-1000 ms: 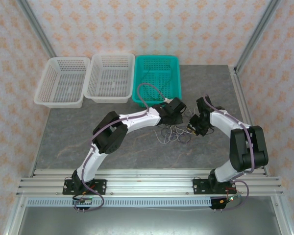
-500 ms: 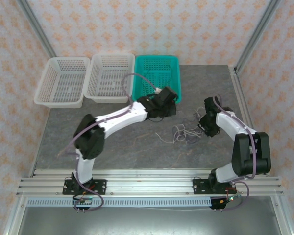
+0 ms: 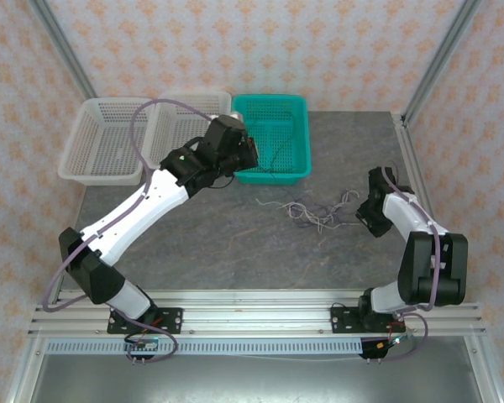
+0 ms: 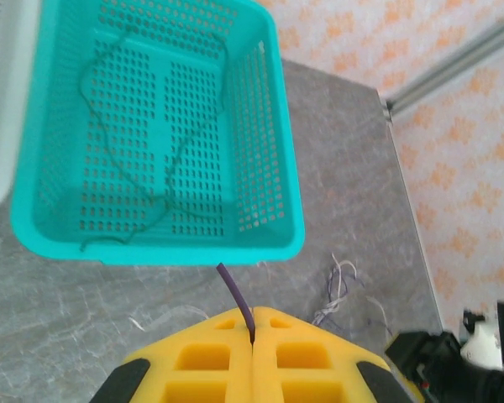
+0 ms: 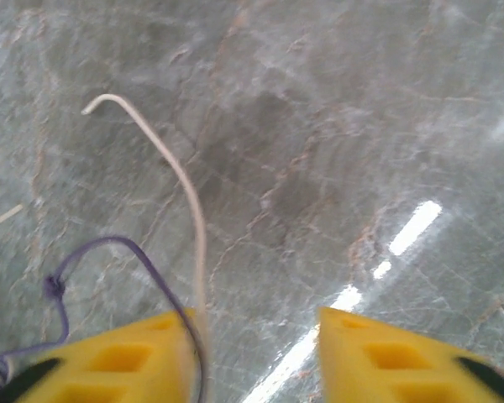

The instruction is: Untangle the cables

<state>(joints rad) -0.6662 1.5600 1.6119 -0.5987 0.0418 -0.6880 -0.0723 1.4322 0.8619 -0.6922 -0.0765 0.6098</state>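
My left gripper (image 4: 252,336) is shut on a dark purple cable, whose short end (image 4: 233,290) sticks out past the fingertips. It hangs by the near left corner of the teal basket (image 4: 151,250), as the top view shows (image 3: 245,153). A green cable (image 4: 164,164) lies looped inside that basket. A loose tangle of whitish and purple cables (image 3: 315,210) lies on the table between the arms. My right gripper (image 5: 256,357) is open just right of the tangle (image 3: 365,211). A whitish cable (image 5: 189,197) and a purple one (image 5: 130,248) run along its left finger.
Two white baskets (image 3: 105,138) (image 3: 189,130) stand left of the teal basket (image 3: 269,99) along the back of the grey table. Metal frame posts (image 3: 433,71) rise at the back corners. A rail runs along the table's right edge (image 3: 412,168).
My left arm swung up and left from the tangle to the teal basket's edge, and its gripper closed. The right gripper drew back to the right and opened. The tangle spread out wider.
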